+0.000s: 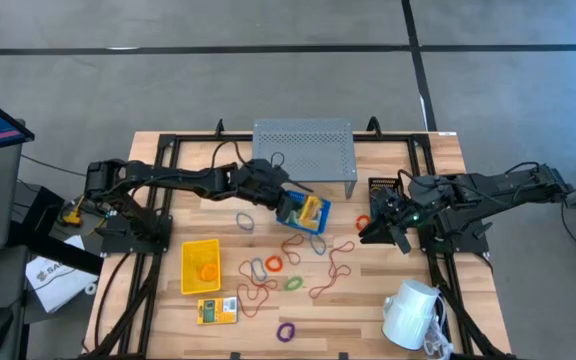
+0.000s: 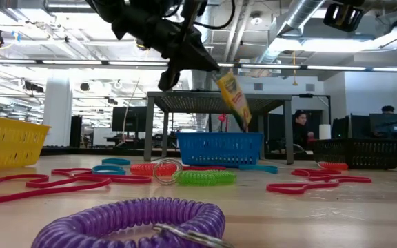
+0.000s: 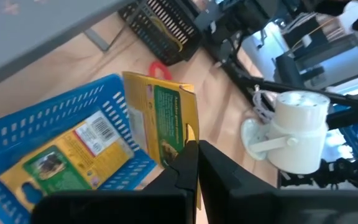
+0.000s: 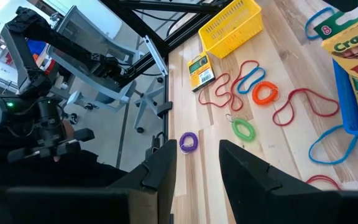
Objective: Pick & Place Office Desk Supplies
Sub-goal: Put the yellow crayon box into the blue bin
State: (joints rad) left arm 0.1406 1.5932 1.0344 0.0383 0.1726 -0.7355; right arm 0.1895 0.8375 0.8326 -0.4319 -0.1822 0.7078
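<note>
**Second packet about to drop into the blue bin**

Left gripper (image 1: pixel 290 203) sits center frame in the high view, fingers clamped on a yellow packet (image 2: pixel 233 95) dangling tilted just above the blue bin (image 2: pixel 219 149). One packet's already lying in there. My guess: next it lowers a touch and lets go so the packet lands inside the rim. Right gripper (image 1: pixel 381 232) waits mid-right over the surface (image 1: pixel 348 310), fingers apart, holding nothing.

A pale wooden counter (image 1: pixel 348 300) is carrying a yellow plastic bin (image 1: pixel 200 266), blue plastic bin (image 1: pixel 303 213), black mesh bin (image 1: pixel 384 188) and grey perforated metal riser (image 1: pixel 303 148). Coloured loops (image 1: pixel 286 284), a yellow printed packet (image 1: pixel 217 311) and a white mug (image 1: pixel 412 312) are lying there too.
</note>
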